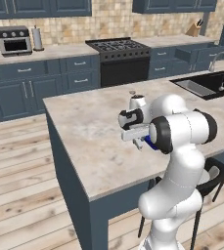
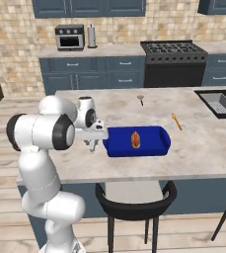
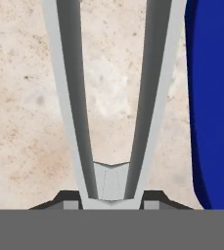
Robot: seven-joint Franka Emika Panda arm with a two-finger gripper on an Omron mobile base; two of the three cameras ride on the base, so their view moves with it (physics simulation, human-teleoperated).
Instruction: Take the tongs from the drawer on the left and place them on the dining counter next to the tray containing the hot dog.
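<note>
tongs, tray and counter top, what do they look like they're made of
Tongs: likely metal, with a silvery grey satin sheen on two thin flat arms joined in a V; held in the gripper.
Tray: possibly plastic or enamel, a uniform glossy royal blue with rounded edges.
Counter top: looks like polished marble or similar stone, beige with mottled veining.

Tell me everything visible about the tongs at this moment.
The tongs are thin, silvery-grey metal, two flat arms with darker inner faces joined at a hinge end and spreading apart in a V. The hinge end sits between the gripper's jaws, which are shut on it. They hang over the beige marble dining counter, beside the blue tray. Their tips are out of frame.
</note>
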